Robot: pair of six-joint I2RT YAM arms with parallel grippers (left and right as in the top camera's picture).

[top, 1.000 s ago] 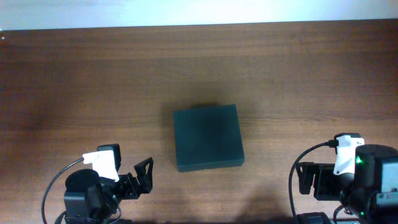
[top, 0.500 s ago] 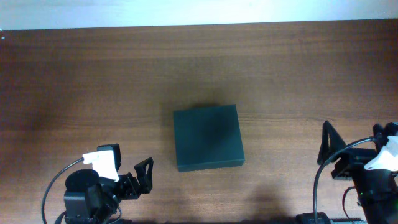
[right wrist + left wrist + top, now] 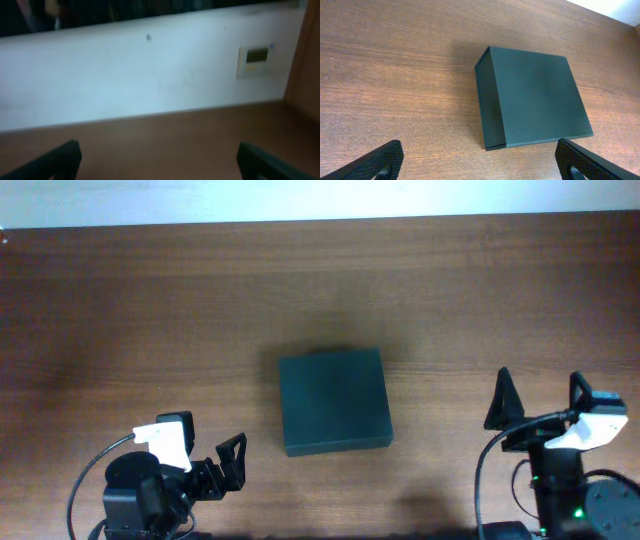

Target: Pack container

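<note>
The wooden table (image 3: 150,300) fills nearly the whole overhead view, dark brown with the grain running from side to side. Beyond its far edge runs a pale wall (image 3: 150,85), which the right wrist view shows blurred, with a brown wooden surface (image 3: 305,60) standing at the right side.

The container (image 3: 334,401) lies flat on the table near the middle, a little toward the right arm's side and turned slightly off square to the table edge. It is a dark green-black matte box, squarish, with its lid shut flat. In the left wrist view its top faces up, one darker side wall is turned to the camera, and a thin seam runs along the near bottom edge. Nothing touches it.

Both arms sit at the near edge of the table. The left claw (image 3: 236,462) is released, its fingers spread wide with nothing between them. It points toward the container's near left corner, close to it but apart from it. The right claw (image 3: 540,395) is also released and empty, its two dark fingers (image 3: 503,400) standing well apart. It is raised and aimed toward the far wall, well clear of the container.

On the wall a small pale panel (image 3: 256,56) with a darker window is mounted; its detail is too blurred to read.
</note>
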